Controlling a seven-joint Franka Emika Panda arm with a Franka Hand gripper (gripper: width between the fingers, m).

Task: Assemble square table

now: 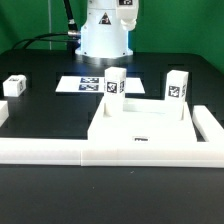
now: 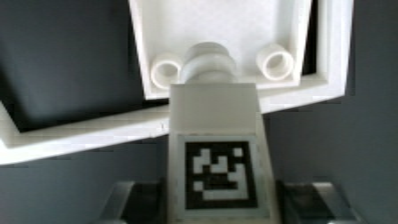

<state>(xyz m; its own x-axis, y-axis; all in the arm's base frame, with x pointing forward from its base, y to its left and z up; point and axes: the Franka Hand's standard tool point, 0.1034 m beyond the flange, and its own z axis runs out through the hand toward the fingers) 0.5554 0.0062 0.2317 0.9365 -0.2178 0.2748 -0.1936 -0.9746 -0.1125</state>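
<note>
Wrist view shows the gripper (image 2: 217, 202) clenched on the held leg (image 2: 217, 140). A dark finger (image 2: 130, 200) presses on each side of the white block, and the tag of the block faces the camera. The long axis of the held leg runs straight away from the gripper toward the tabletop (image 2: 228, 22), so the tabletop lies directly beyond the narrow far end of the leg. This end points between two round holes (image 2: 169, 68), not into one of them, and both holes look empty. Whether the end touches the tabletop, I cannot tell. I judge that the coming move needs a sideways shift, until the end stands over one hole.

In the exterior view the gripper does not appear. The tabletop (image 1: 145, 122) lies flat against the border rail (image 1: 110, 152). Near its two far corners stand the first upright leg (image 1: 115, 82) and the second upright leg (image 1: 177, 87); whether they are screwed in, I cannot say. Inside the raised rim I see no loose part. A loose leg (image 1: 15, 87) rests well apart at the exterior view's left, and the marker board (image 1: 88, 85) lies behind the tabletop.
</note>
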